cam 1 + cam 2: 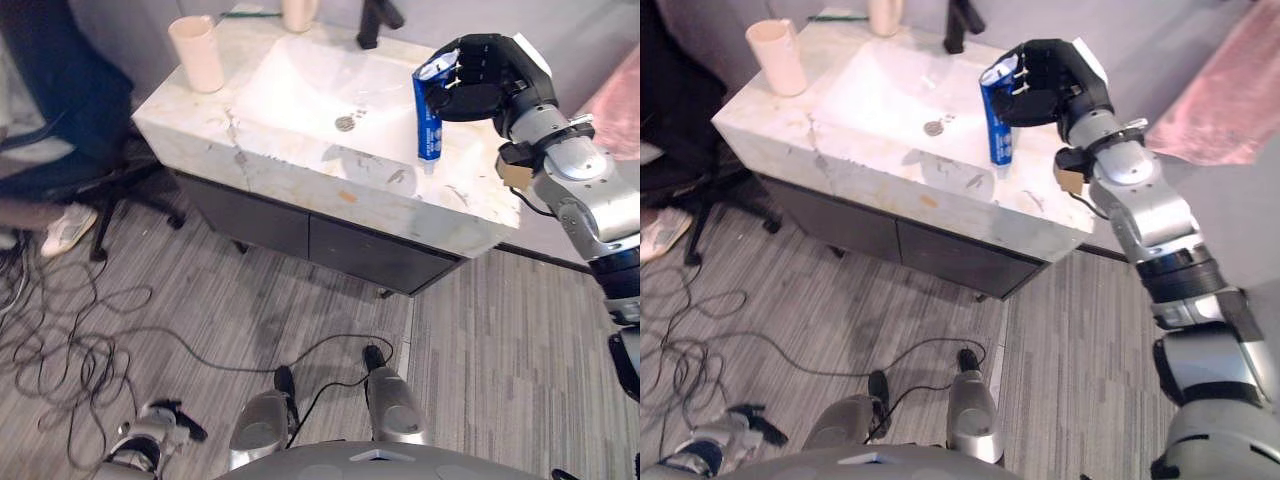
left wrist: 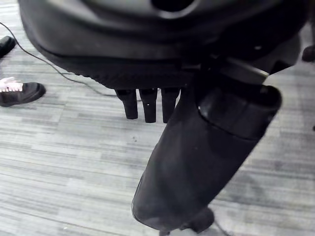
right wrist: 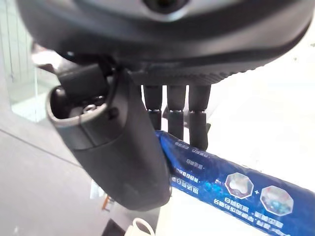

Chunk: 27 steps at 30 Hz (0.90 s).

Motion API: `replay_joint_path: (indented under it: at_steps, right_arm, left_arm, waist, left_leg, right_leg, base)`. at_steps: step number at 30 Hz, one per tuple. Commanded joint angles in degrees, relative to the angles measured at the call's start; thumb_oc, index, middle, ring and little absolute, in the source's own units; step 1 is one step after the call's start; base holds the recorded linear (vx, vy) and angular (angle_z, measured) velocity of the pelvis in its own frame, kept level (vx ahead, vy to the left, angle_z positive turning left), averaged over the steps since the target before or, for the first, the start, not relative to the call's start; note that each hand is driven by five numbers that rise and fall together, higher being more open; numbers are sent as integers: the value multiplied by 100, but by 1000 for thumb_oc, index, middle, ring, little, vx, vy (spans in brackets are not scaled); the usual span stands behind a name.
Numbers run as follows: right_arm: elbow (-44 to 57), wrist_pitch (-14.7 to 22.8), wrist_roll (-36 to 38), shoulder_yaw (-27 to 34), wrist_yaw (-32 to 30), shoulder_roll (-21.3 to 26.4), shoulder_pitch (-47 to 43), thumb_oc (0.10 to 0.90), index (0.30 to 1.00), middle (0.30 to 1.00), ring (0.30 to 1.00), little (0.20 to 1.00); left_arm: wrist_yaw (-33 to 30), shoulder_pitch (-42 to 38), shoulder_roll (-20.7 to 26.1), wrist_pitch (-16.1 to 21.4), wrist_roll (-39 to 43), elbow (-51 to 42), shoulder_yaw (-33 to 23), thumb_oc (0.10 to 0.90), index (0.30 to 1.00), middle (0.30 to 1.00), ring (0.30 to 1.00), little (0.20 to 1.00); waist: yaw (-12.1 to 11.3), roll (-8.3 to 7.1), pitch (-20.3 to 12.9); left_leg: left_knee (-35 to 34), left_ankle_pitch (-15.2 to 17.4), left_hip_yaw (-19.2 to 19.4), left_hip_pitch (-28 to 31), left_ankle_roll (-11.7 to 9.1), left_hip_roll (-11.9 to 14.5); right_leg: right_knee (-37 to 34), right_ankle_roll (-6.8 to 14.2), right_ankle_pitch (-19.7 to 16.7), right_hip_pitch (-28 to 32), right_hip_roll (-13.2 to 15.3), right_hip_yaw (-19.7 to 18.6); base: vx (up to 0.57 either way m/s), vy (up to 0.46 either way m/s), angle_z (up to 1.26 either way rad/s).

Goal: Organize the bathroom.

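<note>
A blue toothpaste tube (image 1: 428, 112) is held upright, cap down, in the clenched fingers and thumb of the right hand (image 1: 485, 75) above the right side of the white sink (image 1: 300, 90), while the left hand (image 2: 197, 162) is seen relaxed over the floor (image 2: 59, 157).

Right hand (image 1: 487, 75) raised with fingers curled; left hand (image 2: 197, 162) hangs relaxed.

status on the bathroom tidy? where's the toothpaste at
Done: toothpaste tube is lifted, pinched in the right hand above the sink. In hand: carrying it. Left: setting it down, perhaps in a cup on the counter. Left hand hangs idle over the floor.
</note>
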<state>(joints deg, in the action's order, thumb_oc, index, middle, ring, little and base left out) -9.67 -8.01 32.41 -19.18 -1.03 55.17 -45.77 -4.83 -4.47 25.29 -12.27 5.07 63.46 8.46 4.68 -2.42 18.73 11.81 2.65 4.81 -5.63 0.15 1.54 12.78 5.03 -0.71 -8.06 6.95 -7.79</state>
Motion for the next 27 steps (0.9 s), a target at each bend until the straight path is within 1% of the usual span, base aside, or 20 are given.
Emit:
replay_joint_path:
  at_steps: [1,2,3,6,9,10,12,14,15,16,17,18,19,20,21,22,24,25,26,27]
  right_arm:
    - [-449,1261,220,711,-125,420,-1198,400,300,300,300,300]
    - [-520,1325,282,686,-141,471,-1222,400,300,300,300,300]
    - [-668,1420,327,613,-153,552,-1356,400,300,300,300,300]
    - [-712,1455,354,486,-210,604,-1515,400,300,300,300,300]
    - [-620,1356,328,503,-184,650,-1529,400,300,300,300,300]
    - [-565,1265,348,502,-194,683,-1581,400,300,300,300,300]
    - [-537,1208,403,490,-221,712,-1627,400,300,300,300,300]
    - [-463,1091,472,527,-188,733,-1658,400,300,300,300,300]
    - [-449,1077,473,534,-185,731,-1651,400,300,300,300,300]
    - [-369,962,539,521,-215,745,-1653,400,300,300,300,300]
    - [-309,736,546,510,-255,745,-1670,400,300,300,300,300]
    - [-304,719,544,511,-255,744,-1669,400,300,300,300,300]
    - [-362,669,508,490,-198,754,-1713,400,300,300,300,300]
    - [-510,761,494,371,-168,724,-1828,400,300,300,300,300]
    - [-609,861,524,297,-149,710,-1892,400,300,300,300,300]
    - [-654,900,540,258,-140,707,-1929,400,300,300,300,300]
    - [-854,968,431,222,-47,665,-2043,400,300,300,300,300]
    - [-907,1012,289,264,-5,620,-1990,400,300,300,300,300]
    - [-922,1078,215,292,-25,586,-1913,400,300,300,300,300]
    - [-908,1210,157,399,-86,598,-1682,400,300,300,300,300]
  left_arm:
    - [52,236,302,81,175,486,324,800,900,900,900,900]
    - [32,206,261,92,98,516,351,800,900,900,900,900]
    - [10,175,229,87,146,532,463,800,900,900,900,900]
    - [2,92,164,62,190,593,582,800,900,900,900,900]
    - [-77,150,115,32,336,662,597,800,900,900,900,900]
    - [-122,222,113,49,367,686,571,800,900,900,900,900]
    - [-148,268,118,56,432,693,556,800,900,900,900,900]
    - [-155,335,144,95,500,688,453,800,900,900,900,900]
    - [-159,342,147,95,516,688,447,800,900,900,900,900]
    - [-167,377,141,89,482,680,373,800,900,900,900,900]
    - [-111,422,160,119,504,640,369,800,900,900,900,900]
    - [-116,430,163,127,526,633,371,800,900,900,900,900]
    - [-43,451,181,148,561,540,373,800,900,900,900,900]
    - [43,438,194,176,517,438,402,800,900,900,900,900]
    - [78,428,186,211,460,416,415,800,900,900,900,900]
    - [92,421,182,220,447,409,419,800,900,900,900,900]
    - [177,304,133,242,374,450,457,800,900,900,900,900]
    - [239,205,83,245,318,486,517,800,900,900,900,900]
    - [255,142,49,246,331,500,603,800,900,900,900,900]
    - [300,36,-19,273,263,488,762,800,900,900,900,900]
  waist:
    - [-178,-105,-559]
    - [-190,-115,-568]
    - [-207,-116,-571]
    - [-187,-91,-552]
    - [-148,-51,-575]
    - [-141,-42,-601]
    - [-136,-30,-621]
    - [-105,14,-659]
    - [-99,17,-663]
    - [-71,28,-699]
    - [-46,45,-778]
    - [-37,50,-784]
    - [-56,37,-806]
    - [-115,0,-774]
    - [-133,-22,-744]
    - [-131,-32,-730]
    - [-35,-41,-711]
    - [16,-27,-703]
    - [62,-8,-696]
    - [212,118,-694]
  left_leg:
    - [28,67,-122,320,-37,457]
    - [-78,4,-138,331,-35,474]
    - [-243,-99,-188,291,-77,487]
    - [-386,-187,-224,249,-125,500]
    - [-596,-236,-221,358,-166,499]
    - [-683,-251,-194,436,-176,503]
    - [-724,-262,-162,473,-195,520]
    - [-779,-288,5,539,-247,630]
    - [-786,-291,17,548,-252,643]
    - [-823,-323,127,602,-289,732]
    - [-986,-487,178,671,-384,902]
    - [-1019,-513,167,685,-397,919]
    - [-1045,-613,82,680,-469,1025]
    - [-881,-718,-211,558,-549,1147]
    - [-642,-715,-328,440,-578,1184]
    - [-540,-683,-306,412,-583,1195]
    - [-80,-631,0,418,-644,1252]
    - [59,-538,70,440,-625,1155]
    - [3,-377,156,459,-566,1045]
    - [-473,-286,447,604,-448,941]
  right_leg:
    - [-356,107,-173,169,-91,284]
    - [-431,104,-190,195,-106,303]
    - [-540,92,-199,201,-115,347]
    - [-586,82,-202,153,-115,376]
    - [-640,94,-187,180,-110,380]
    - [-672,98,-175,223,-97,394]
    - [-682,102,-163,243,-87,414]
    - [-618,99,-78,256,-74,533]
    - [-606,96,-67,257,-76,544]
    - [-567,75,-12,269,-100,591]
    - [-585,25,22,327,-190,624]
    - [-593,16,23,339,-202,635]
    - [-663,-27,4,394,-266,613]
    - [-711,-98,-39,407,-329,519]
    - [-712,-141,-55,395,-342,505]
    - [-716,-153,-64,396,-335,522]
    - [-692,-220,-78,374,-311,624]
    - [-671,-227,-80,360,-294,659]
    - [-629,-198,-72,337,-271,684]
    - [-484,-109,2,235,-243,691]
  base:
    - [-17,-128,107]
    - [-30,-110,61]
    - [-57,-68,35]
    - [-17,-7,11]
    - [74,13,2]
    - [98,-9,1]
    - [82,-18,6]
    - [90,-44,11]
    - [110,-66,9]
    - [178,-99,17]
    - [175,-98,18]
    - [153,-88,24]
    - [55,-45,34]
    - [42,-45,39]
    - [-1,-19,40]
    - [-16,8,26]
    - [-10,49,22]
    - [-2,86,18]
    - [0,226,39]
    - [-2,219,44]
